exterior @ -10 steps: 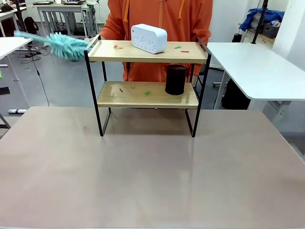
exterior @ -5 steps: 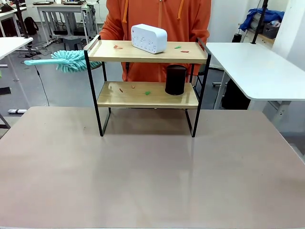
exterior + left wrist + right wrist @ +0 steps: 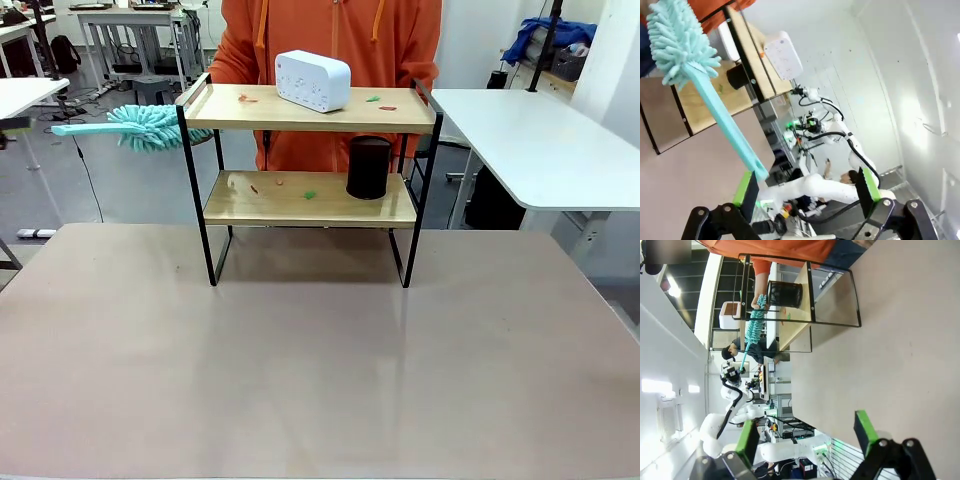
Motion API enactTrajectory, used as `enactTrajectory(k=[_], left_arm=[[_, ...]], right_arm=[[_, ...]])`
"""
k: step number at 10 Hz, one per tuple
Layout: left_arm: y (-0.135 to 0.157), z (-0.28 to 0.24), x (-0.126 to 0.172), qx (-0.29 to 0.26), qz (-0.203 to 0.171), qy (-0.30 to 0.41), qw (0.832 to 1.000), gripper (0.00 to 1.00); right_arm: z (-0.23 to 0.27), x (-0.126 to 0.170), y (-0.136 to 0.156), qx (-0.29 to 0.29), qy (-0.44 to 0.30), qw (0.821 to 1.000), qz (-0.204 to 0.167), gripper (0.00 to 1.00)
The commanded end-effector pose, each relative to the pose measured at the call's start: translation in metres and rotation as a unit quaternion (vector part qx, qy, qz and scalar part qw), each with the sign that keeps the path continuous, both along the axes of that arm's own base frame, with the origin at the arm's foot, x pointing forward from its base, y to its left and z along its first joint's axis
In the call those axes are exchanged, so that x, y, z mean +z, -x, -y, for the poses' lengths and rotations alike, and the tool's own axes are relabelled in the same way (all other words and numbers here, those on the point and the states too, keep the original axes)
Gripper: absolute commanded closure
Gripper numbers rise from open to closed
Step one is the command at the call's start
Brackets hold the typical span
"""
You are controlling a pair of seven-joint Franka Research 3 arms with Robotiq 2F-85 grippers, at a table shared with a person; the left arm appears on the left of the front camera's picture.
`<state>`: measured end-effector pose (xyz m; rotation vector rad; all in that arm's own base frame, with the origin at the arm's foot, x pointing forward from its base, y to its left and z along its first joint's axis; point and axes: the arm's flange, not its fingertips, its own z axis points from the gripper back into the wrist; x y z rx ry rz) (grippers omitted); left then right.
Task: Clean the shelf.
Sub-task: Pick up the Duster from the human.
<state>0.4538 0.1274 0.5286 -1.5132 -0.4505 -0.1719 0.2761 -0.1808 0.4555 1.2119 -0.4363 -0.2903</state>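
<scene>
The table (image 3: 320, 380) is a bare, slightly glossy grey-brown sheet. The shelf (image 3: 310, 110) stands on its far middle, square to the camera. A white box (image 3: 313, 80) sits on the top board and a black cup (image 3: 368, 167) on the lower one, toward the right end. Small red and green scraps (image 3: 245, 98) lie on both boards. A person (image 3: 330, 40) in an orange hoodie stands close behind the shelf. Around it are a grey floor, a white side table (image 3: 540, 140) at the right, another at the left edge, more tables at the back and a blue cloth heap (image 3: 548, 38) far right. A teal duster (image 3: 150, 127) hangs in the air just left of the shelf, its head by the left post between the two boards and its handle running out nearly level to the left. What holds it I cannot tell. In the left wrist view the left gripper (image 3: 807, 185) stands wide, and the handle's end comes down just beside one green pad (image 3: 744, 189). Whether they touch I cannot tell, and nothing is clamped. The right gripper (image 3: 806, 435) is wide too, with nothing between its fingers, well back from the shelf over bare table. A second ago the duster was higher, level with the top board, with its handle tilted up. It has since dropped and levelled, and has hardly moved in the last half second. Shelf, box and cup have not shifted.
</scene>
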Motion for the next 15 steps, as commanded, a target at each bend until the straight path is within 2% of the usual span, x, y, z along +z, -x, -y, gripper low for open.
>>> enactTrajectory(k=[1, 3, 5, 7, 10, 12, 13, 14, 15], left_arm=[[-0.05, -0.012, 0.004, -0.046, -0.089, -0.032, 0.994, 0.0], [-0.081, -0.011, -0.01, -0.074, -0.16, -0.036, 0.984, 0.0], [-0.101, 0.01, -0.023, -0.089, -0.182, -0.029, 0.979, 0.0], [-0.117, 0.032, -0.043, -0.103, -0.223, -0.045, 0.968, 0.0], [-0.117, 0.045, -0.042, -0.08, -0.209, -0.047, 0.974, 0.0], [-0.116, 0.046, -0.044, -0.086, -0.214, -0.051, 0.972, 0.0], [-0.117, 0.048, -0.046, -0.084, -0.216, -0.059, 0.971, 0.24], [-0.115, 0.048, -0.046, -0.088, -0.214, -0.064, 0.971, 0.57], [-0.114, 0.048, -0.045, -0.087, -0.208, -0.063, 0.972, 0.81]], right_arm=[[0.0, 0.001, -0.002, 0.001, -0.002, 1.0, 0.015, 0.0], [0.0, 0.001, -0.002, 0.001, -0.002, 1.0, 0.015, 0.0], [0.0, 0.001, -0.002, 0.001, -0.002, 1.0, 0.015, 0.0], [0.0, 0.001, -0.002, 0.001, -0.002, 1.0, 0.015, 0.0], [0.0, 0.001, -0.002, 0.001, -0.002, 1.0, 0.015, 0.0], [0.0, 0.001, -0.002, 0.001, -0.002, 1.0, 0.015, 0.0], [0.0, 0.001, -0.002, 0.001, -0.002, 1.0, 0.015, 0.0], [0.0, 0.001, -0.002, 0.001, -0.002, 1.0, 0.015, 0.0], [0.0, 0.001, -0.002, 0.001, -0.002, 1.0, 0.015, 0.0]])
